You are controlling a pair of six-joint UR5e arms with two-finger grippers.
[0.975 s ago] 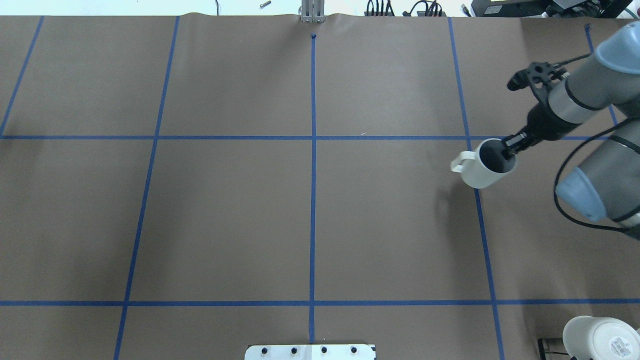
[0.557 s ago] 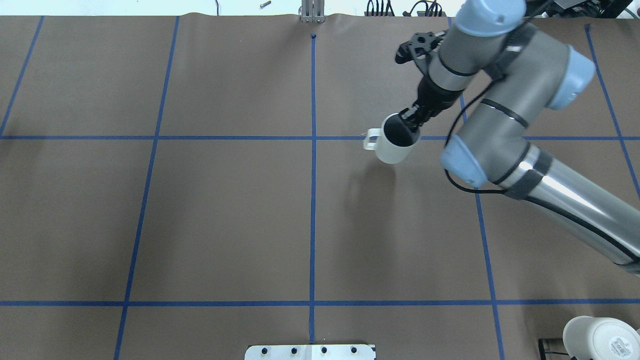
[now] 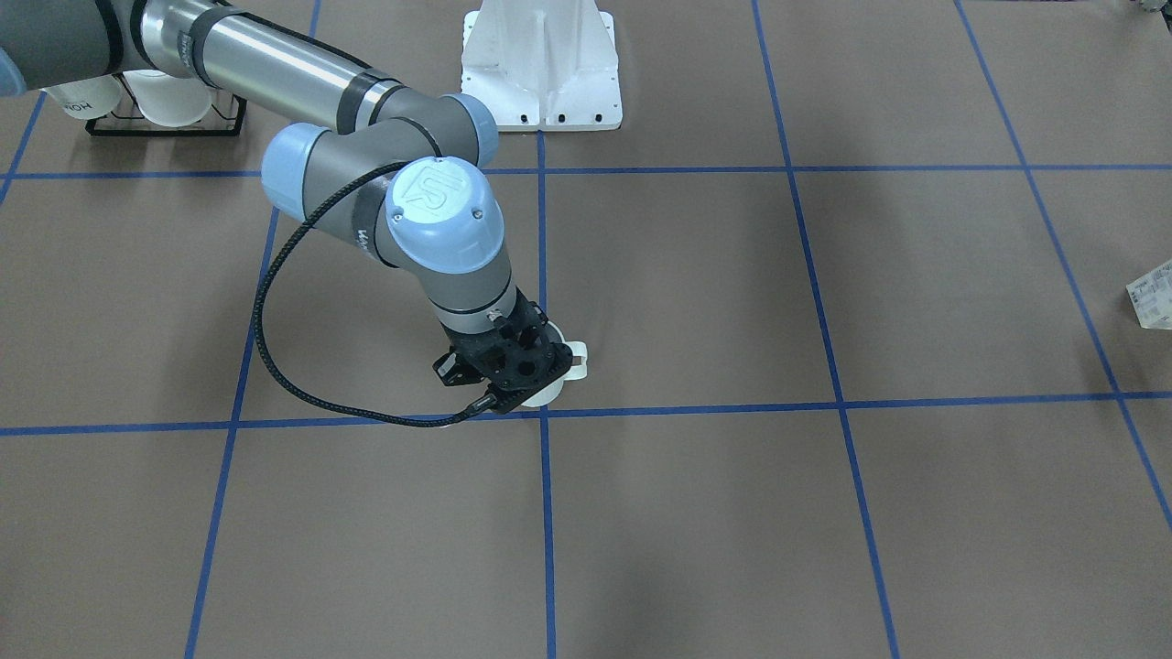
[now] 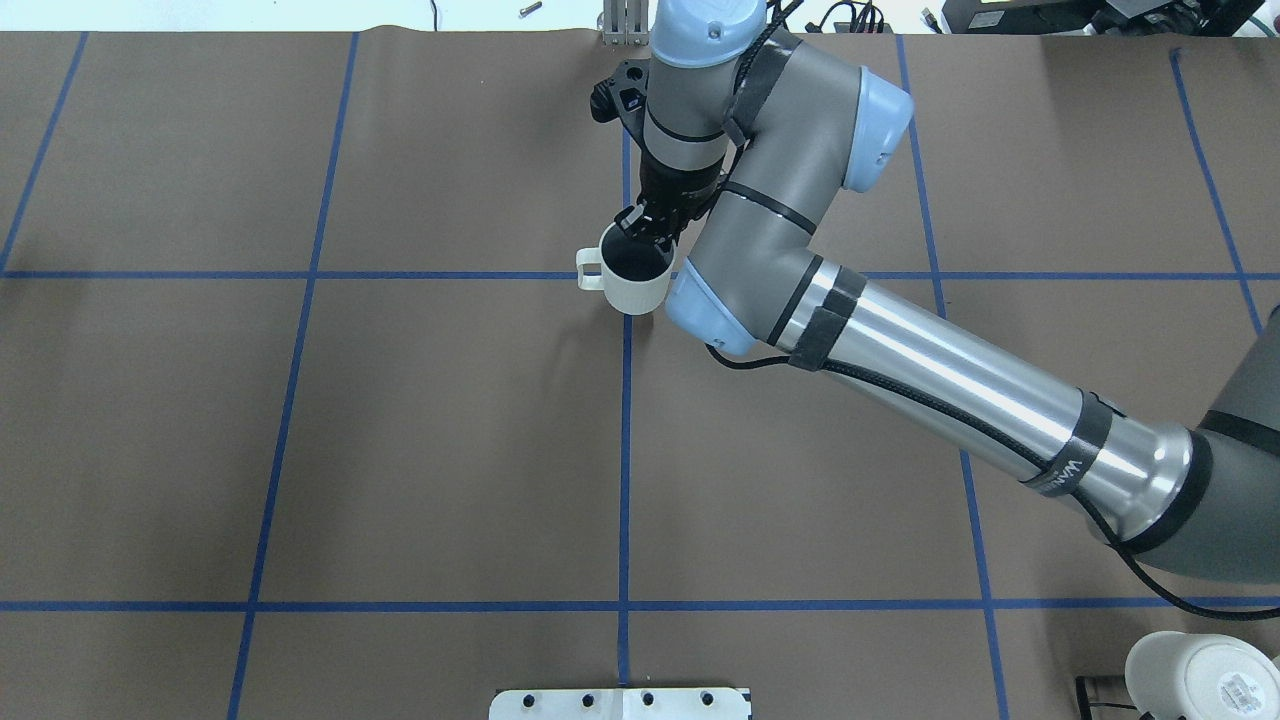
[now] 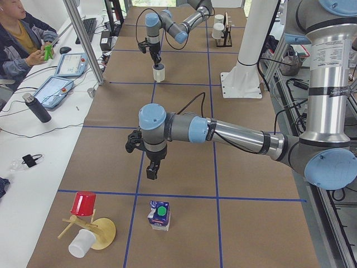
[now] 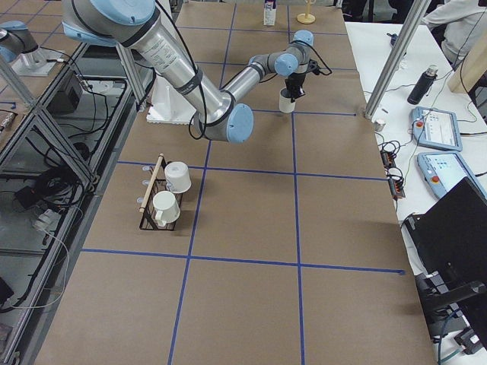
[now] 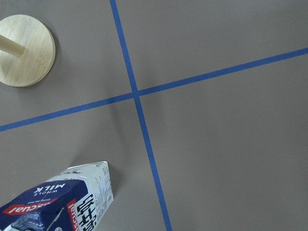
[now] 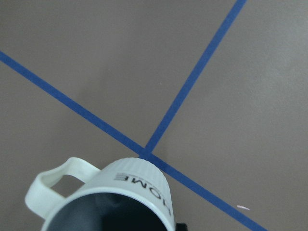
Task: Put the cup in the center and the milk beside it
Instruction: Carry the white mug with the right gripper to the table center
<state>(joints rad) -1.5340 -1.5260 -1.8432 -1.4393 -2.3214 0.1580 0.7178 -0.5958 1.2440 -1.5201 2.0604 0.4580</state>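
Note:
The cup (image 4: 632, 282), a cream-white mug with a grey inside and "HOME" lettering (image 8: 134, 185), hangs at the central blue tape crossing with its handle toward the overhead view's left. My right gripper (image 4: 643, 234) is shut on its rim, one finger inside; it covers most of the cup in the front view (image 3: 573, 359). The milk (image 5: 159, 215), a blue-and-white carton with a green cap, stands at the table's left end and shows in the left wrist view (image 7: 60, 202). My left gripper (image 5: 152, 170) hovers just beyond the milk; I cannot tell whether it is open.
A black wire rack (image 6: 154, 204) with two white mugs stands near my right side (image 3: 165, 102). A wooden stand (image 5: 99, 231) with a red cup and a white cup sits by the milk. The white base mount (image 3: 540, 64) is at the near edge. An operator sits at a side desk.
My right arm has carried the cup leftward from the table's right part to the central tape crossing. The grip on the rim is unchanged.

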